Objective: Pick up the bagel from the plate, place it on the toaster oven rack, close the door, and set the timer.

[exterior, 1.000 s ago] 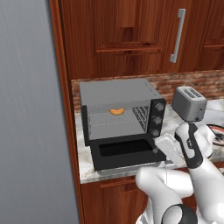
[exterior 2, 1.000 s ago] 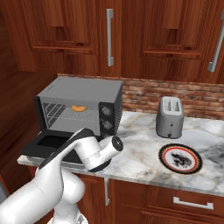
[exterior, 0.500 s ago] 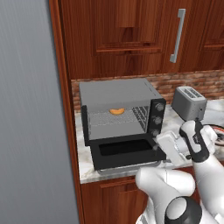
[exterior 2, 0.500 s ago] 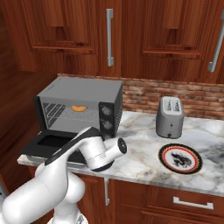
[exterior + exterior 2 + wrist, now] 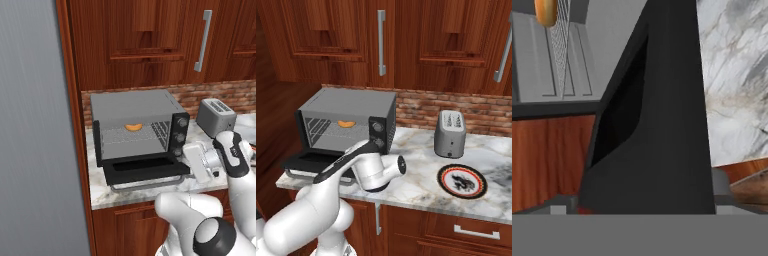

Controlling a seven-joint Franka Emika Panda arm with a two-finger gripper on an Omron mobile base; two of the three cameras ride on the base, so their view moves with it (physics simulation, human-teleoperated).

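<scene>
The white arm rises from the base, bends at a dark elbow joint and reaches forward and low over the near edge of the counter. Its wrist is turned so the hand lies sideways, pointing left. In the left base view the gripper (image 5: 192, 161) sits at the right end of the partly raised black oven door (image 5: 145, 167); contact cannot be made out. Its jaws stand spread wide apart, with the oven door between them.

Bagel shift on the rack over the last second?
No. In the left base view the bagel sits at the same spot on the toaster oven rack, centred toward the back, just as before. The door has swung partway up.
</scene>
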